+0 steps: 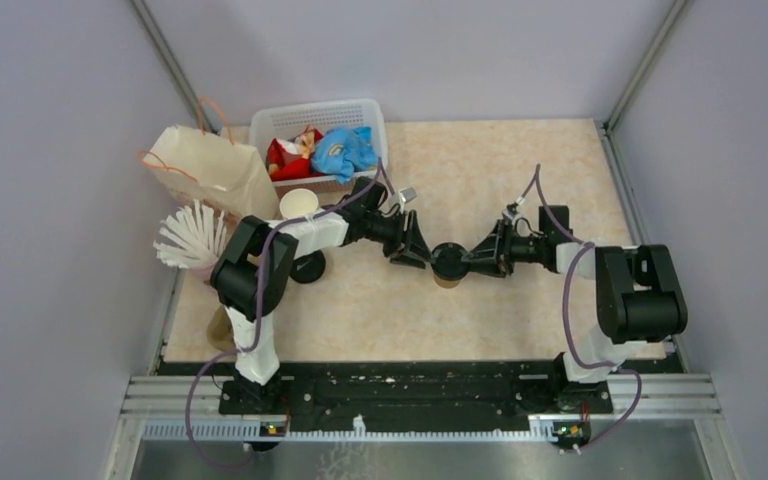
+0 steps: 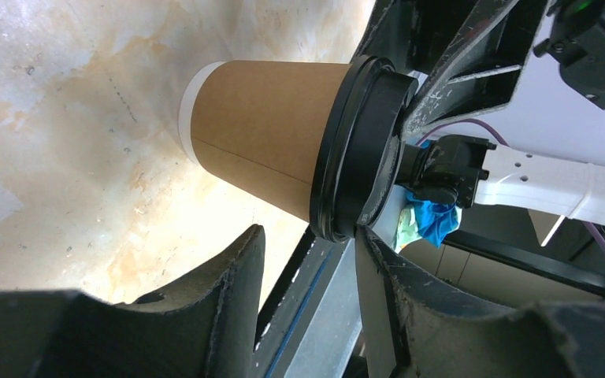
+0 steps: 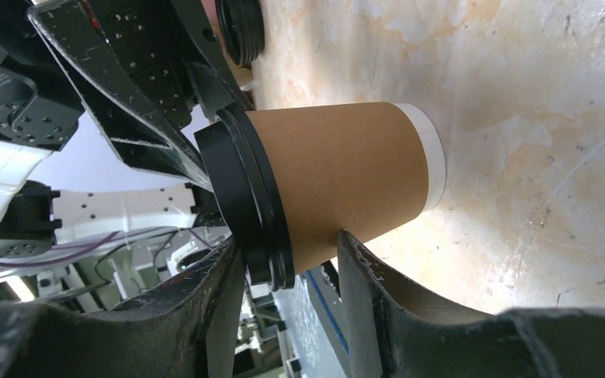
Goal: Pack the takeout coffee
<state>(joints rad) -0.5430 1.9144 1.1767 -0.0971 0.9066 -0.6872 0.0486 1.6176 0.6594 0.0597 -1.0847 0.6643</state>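
Observation:
The takeout coffee (image 1: pixel 448 263), a brown kraft cup with a black lid, stands upright mid-table between both arms. In the left wrist view the coffee (image 2: pixel 268 150) is just beyond my open left gripper (image 2: pixel 307 260); the right fingertip (image 2: pixel 366 236) touches the lid's rim. In the right wrist view the coffee (image 3: pixel 339 173) sits at my right gripper (image 3: pixel 287 260), which is partly closed: one finger lies over the lid's top and the other finger (image 3: pixel 350 244) rests against the cup's side. From above, the left gripper (image 1: pixel 418 252) and right gripper (image 1: pixel 472 262) flank the lid.
A kraft paper bag (image 1: pixel 210 170) stands at the back left beside a white basket (image 1: pixel 372 118) of red and blue items. A lidless cup (image 1: pixel 298 204), loose black lids (image 1: pixel 307 268), a bunch of white straws (image 1: pixel 192 240) and another brown cup (image 1: pixel 221 325) are on the left.

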